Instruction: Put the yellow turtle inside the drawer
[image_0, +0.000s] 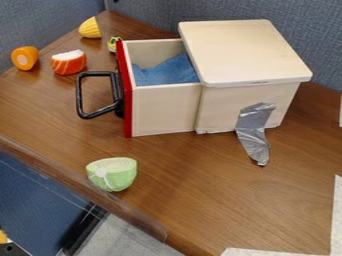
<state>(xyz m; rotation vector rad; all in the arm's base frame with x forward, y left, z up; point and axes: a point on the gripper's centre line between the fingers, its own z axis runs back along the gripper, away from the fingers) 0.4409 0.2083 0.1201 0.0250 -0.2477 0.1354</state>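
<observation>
The drawer (163, 111) points left, the yellow toy's (112, 45) long axis unclear (gripper's state I can't tell).

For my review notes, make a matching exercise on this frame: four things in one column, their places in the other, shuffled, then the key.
1. Blue cloth
2. Silver tape
3. Green vegetable half
4. Black handle

A. On the tabletop, near its edge
B. On the red front
C. Inside the open drawer
D. Stuck to the side of the wooden box

Pairs: 1-C, 2-D, 3-A, 4-B
</observation>
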